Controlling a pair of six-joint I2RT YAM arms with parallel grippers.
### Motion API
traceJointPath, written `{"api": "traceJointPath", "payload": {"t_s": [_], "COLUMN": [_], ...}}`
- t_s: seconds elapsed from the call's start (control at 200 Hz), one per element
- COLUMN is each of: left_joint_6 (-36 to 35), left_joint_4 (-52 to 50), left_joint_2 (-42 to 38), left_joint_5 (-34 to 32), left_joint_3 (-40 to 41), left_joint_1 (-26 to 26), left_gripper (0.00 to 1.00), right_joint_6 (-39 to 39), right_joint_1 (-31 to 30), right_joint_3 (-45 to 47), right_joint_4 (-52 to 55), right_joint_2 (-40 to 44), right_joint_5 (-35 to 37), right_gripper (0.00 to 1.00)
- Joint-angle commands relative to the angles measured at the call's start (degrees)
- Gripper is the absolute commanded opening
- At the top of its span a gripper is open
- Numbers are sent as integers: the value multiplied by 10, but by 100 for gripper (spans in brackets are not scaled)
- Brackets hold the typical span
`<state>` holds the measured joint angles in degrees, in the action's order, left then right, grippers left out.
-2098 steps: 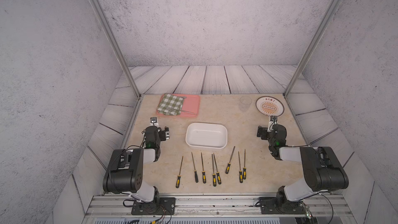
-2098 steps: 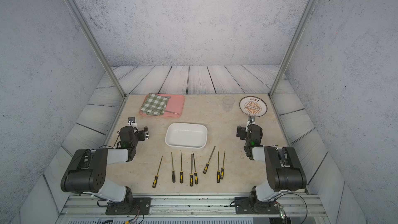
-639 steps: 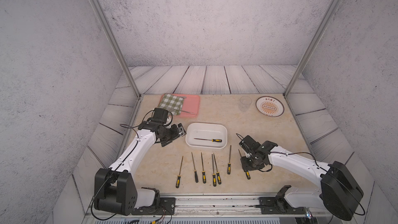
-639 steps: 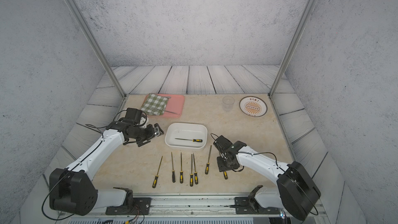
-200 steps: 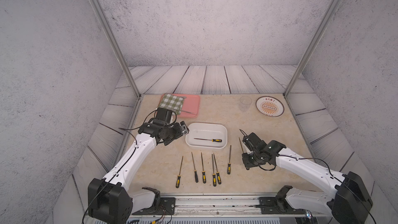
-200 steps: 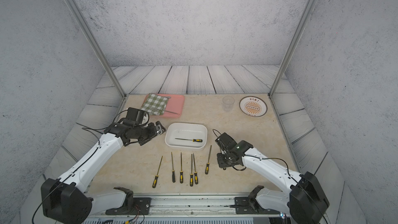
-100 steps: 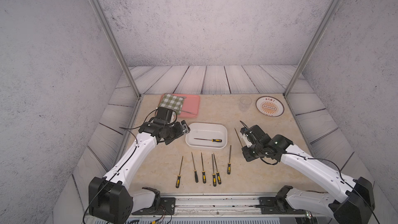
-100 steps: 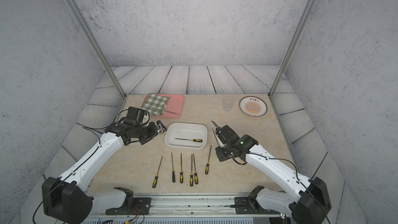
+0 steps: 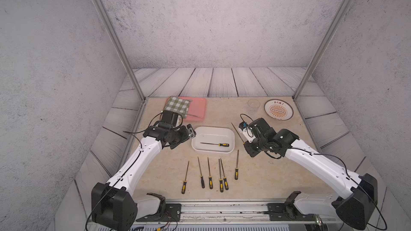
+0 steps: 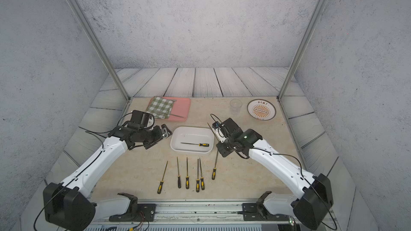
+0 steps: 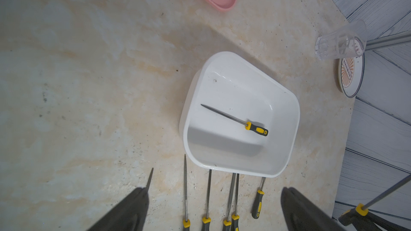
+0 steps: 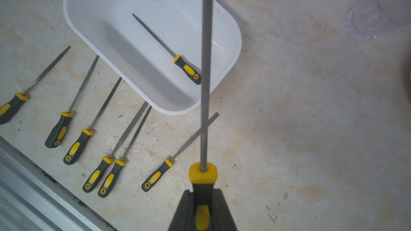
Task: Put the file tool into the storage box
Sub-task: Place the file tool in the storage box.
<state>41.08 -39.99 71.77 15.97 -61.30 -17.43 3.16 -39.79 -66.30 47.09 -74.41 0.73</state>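
Right end effector clamps a slim grey file (rubbery yellow-black handle) beside the white storage box. Left end effector gapes empty.

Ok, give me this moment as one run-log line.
right gripper: shut on held file, raised beside storage box | left gripper: open, empty | boxed file: lying inside | table: six loose files in a row

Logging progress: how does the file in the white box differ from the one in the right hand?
The boxed file lies flat on the storage box floor; the held file hangs above the table. The boxed file is untouched; the held file's handle is clamped in the right hand. Both have slim grey shafts and yellow-and-black handles.
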Motion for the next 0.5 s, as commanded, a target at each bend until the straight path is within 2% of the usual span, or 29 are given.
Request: {"api": "traceJointPath", "payload": {"t_s": [0.0,0.29,0.495], "left_joint_6": [-11,-39,-39], "left_joint_4": [21,3,-10], "left_joint_2": [-14,19,29], "left_joint_5": [-20,-28,-13], "left_joint_3": [16,-26,-29], "left_joint_1": [-2,1,28], "left_gripper": [98,99,98], "right_joint_6": [-53,-119,-177], "right_joint_1": [1,0,0], "right_joint_3": [-39,-167,-221], "right_joint_4": [-21,-3,0], "right_joint_2": [-42,-185,-260], "right_joint_5": [-20,-48,-58], "right_gripper": [12,12,11]}}
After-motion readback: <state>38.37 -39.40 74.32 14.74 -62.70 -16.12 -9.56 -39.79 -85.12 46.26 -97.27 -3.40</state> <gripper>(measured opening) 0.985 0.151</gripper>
